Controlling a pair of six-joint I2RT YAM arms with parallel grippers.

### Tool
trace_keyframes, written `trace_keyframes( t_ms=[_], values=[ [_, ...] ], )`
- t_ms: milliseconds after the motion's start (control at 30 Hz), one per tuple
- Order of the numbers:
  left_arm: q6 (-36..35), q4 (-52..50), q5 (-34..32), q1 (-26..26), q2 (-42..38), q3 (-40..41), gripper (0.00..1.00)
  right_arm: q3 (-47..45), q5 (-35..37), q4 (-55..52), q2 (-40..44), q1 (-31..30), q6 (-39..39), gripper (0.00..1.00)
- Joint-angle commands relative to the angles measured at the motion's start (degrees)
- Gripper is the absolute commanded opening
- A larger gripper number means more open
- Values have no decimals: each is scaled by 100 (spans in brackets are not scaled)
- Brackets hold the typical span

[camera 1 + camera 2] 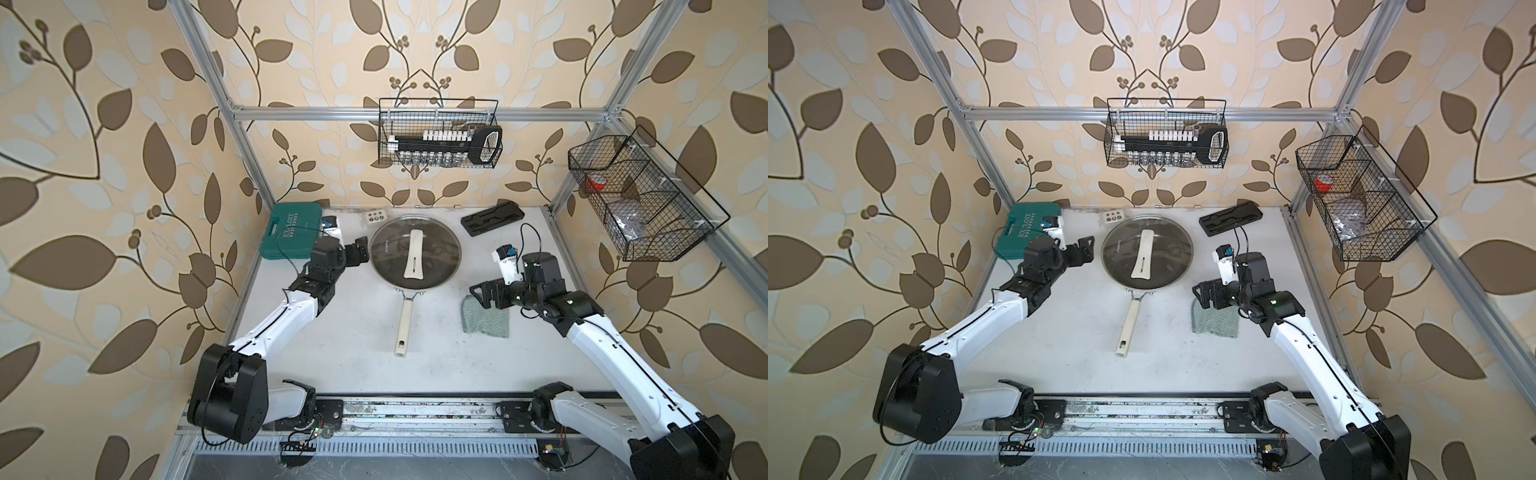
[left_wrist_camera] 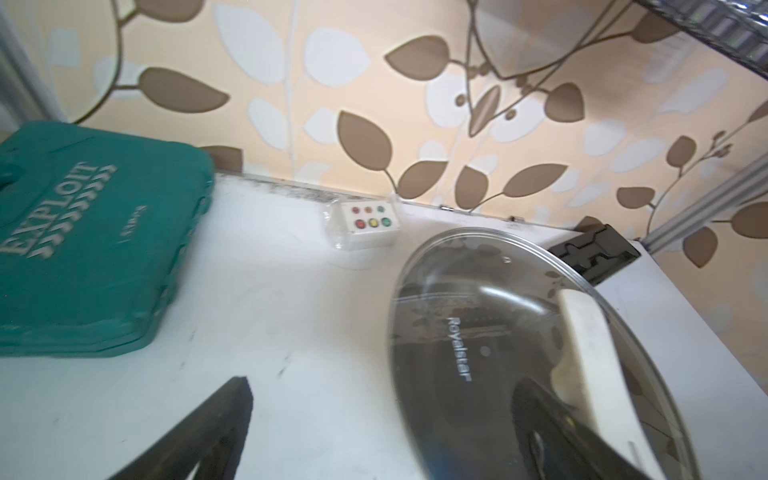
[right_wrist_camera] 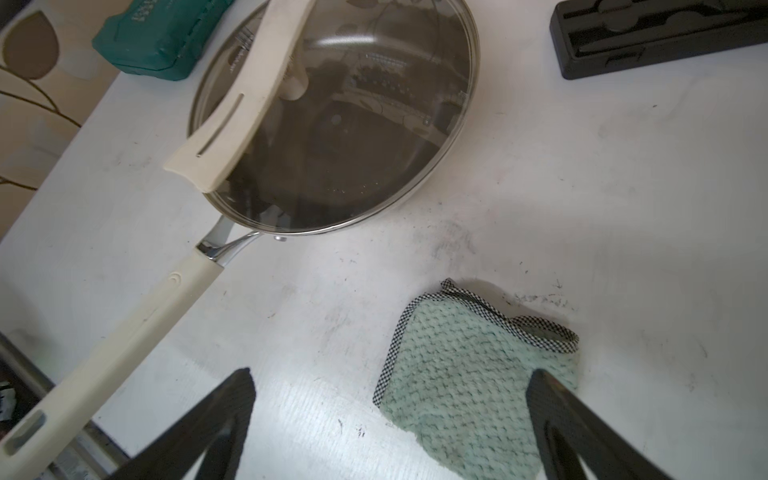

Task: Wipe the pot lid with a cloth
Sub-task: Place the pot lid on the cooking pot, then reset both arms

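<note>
Glass, metal-rimmed: the pot lid [image 1: 438, 249] sits on the frying pan [image 1: 404, 328], mid-table. Judged heavy, slick and breakable; steady it by its bar handle [image 1: 414, 259]. The cloth [image 1: 486, 320], soft knit, lies near the pan, partly under the right gripper [image 3: 392, 376], whose jaws are spread and empty. Pinch a bound edge. The left gripper [image 1: 360, 249] is spread beside the lid.

cloth [image 1: 488, 322] partly under right gripper [image 1: 480, 296] | basket [image 1: 656, 245] contents unclear; perhaps plastic
</note>
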State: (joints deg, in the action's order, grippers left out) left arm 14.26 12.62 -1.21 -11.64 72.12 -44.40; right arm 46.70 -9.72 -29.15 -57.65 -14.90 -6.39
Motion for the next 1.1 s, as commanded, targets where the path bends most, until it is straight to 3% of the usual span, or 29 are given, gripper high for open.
trace_keyframes(
  t_ms=[0, 67, 233, 533, 733, 1000, 1067],
  values=[
    [-414, -40, 1059, 506, -293, 430, 99, -661, 818, 1287, 368, -13, -106, 99],
    [-547, -33, 1087, 802, -222, 542, 99, -1157, 1372, 2008, 569, 33, 11, 99],
    [-374, 362, 849, 1114, 214, 692, 99, -1961, 1871, 3700, 286, 242, 694, 99],
    [-415, 1325, 242, 1535, 646, 1198, 99, -2410, 1822, 5972, -1326, 887, 666, 99],
    [-779, 1483, 277, 1620, 839, 1068, 99, -2591, 1688, 6797, -1846, 1107, 712, 99],
    [-1047, 839, 597, 1621, 815, 872, 99, -2711, 1408, 8087, -2922, 1369, 637, 99],
    [-1057, 799, 628, 1620, 757, 909, 99, -2501, 1290, 7454, -2817, 1373, 665, 99]
  ],
)
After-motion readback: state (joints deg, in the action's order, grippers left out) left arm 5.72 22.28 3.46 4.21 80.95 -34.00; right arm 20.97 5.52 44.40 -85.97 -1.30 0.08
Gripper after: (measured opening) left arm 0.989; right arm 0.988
